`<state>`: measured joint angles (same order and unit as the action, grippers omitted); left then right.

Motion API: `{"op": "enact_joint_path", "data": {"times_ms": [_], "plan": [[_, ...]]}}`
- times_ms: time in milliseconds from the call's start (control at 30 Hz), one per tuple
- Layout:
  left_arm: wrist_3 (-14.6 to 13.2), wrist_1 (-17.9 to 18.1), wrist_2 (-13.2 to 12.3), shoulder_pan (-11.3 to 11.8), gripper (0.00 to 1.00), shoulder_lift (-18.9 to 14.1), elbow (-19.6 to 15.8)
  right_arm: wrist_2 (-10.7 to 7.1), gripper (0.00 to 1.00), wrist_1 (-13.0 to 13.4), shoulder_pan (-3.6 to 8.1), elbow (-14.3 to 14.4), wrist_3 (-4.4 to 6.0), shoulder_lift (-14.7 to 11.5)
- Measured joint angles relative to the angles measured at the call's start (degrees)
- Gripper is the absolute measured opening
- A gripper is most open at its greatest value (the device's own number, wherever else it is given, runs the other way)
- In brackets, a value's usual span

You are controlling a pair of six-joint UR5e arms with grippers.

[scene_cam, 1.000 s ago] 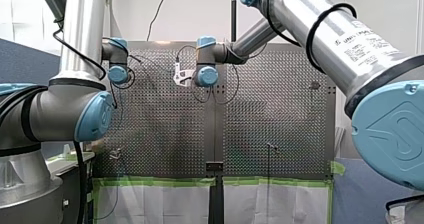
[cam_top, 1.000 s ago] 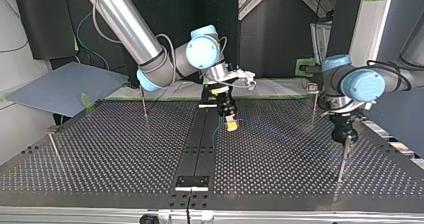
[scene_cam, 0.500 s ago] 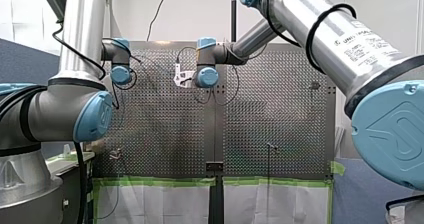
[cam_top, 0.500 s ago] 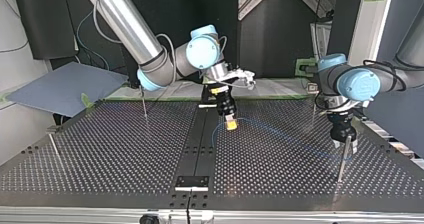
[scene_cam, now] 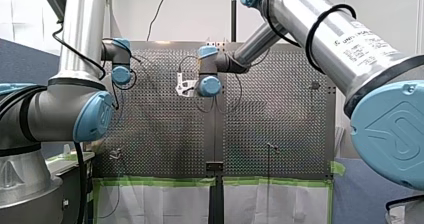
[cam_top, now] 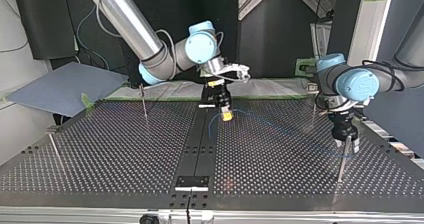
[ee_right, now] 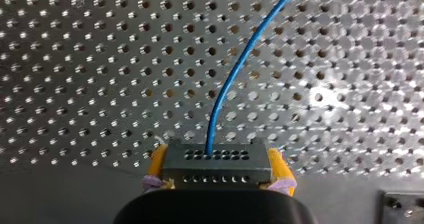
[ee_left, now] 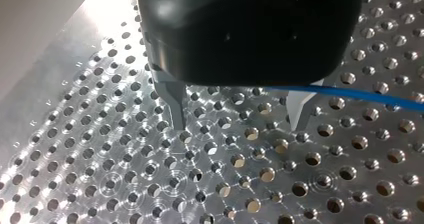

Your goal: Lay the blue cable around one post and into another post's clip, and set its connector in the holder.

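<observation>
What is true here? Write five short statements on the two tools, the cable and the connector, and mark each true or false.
1. My right tool is shut on the black connector. True.
2. The blue cable runs out of the black connector. True.
3. My left tool is shut tight. False: its fingers stand apart, open.
4. My right tool grips with bare metal. False: yellow pads press on the black connector's sides.
5. The blue cable passes by one finger of my left tool. True.
</observation>
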<state>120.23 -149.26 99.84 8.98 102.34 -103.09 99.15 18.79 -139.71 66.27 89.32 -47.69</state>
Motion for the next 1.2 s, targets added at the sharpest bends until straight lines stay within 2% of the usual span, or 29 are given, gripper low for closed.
{"op": "enact_joint_path", "data": {"times_ms": [400,900,1200], "plan": [[0.1,0.6,-1.0,-0.4,1.00,1.8,-0.7,1.08,0.00,5.0,2.17,6.0,0.50,0.0],[0.4,0.6,-1.2,-0.5,1.00,2.0,-0.7,2.81,0.00,11.8,6.04,13.5,1.19,0.0],[0.4,0.6,-1.3,-0.5,1.00,2.1,-0.7,4.52,0.00,16.2,8.48,17.9,2.48,-0.1]]}}
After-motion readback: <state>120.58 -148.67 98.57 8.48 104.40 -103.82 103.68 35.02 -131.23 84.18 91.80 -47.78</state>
